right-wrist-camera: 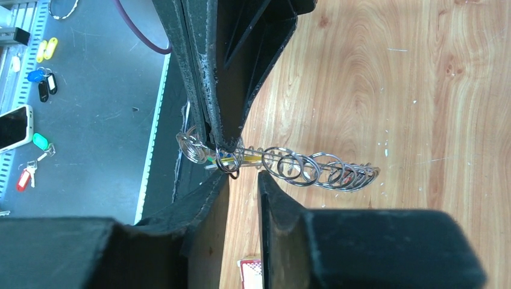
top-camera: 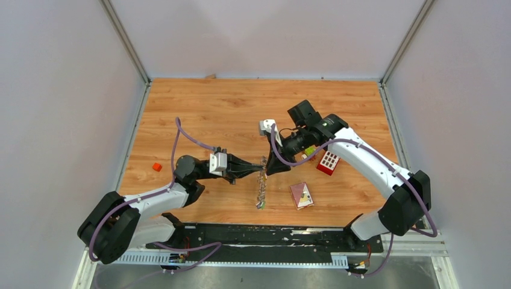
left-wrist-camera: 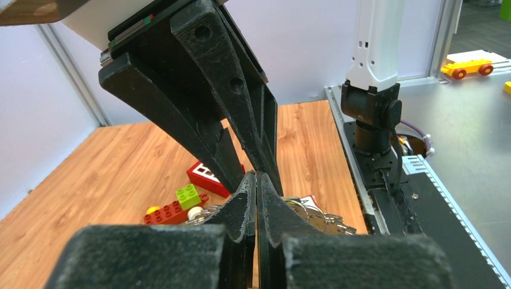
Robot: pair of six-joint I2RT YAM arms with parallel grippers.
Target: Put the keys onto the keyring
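Keyring: a chain of linked silver wire rings point(top-camera: 261, 188) is stretched over the wooden table point(top-camera: 199, 108), its long axis directed from the fingertips toward the near edge
Left gripper point(top-camera: 249, 169): closed; the chain's far end ring appears to be pinched at the tips
Right gripper point(top-camera: 272, 165): fingers narrowly parted, nothing held; set tip to tip against the left, just beside the pinched end
Keys: silver metal keys point(left-wrist-camera: 313, 215) are seen just behind the closed tips
Nearer arm: neither; both tips are placed at the far end

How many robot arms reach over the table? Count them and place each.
2. The left arm reaches in from near-left, the right arm from near-right; both end mid-table at the keyring. None seems hidden.
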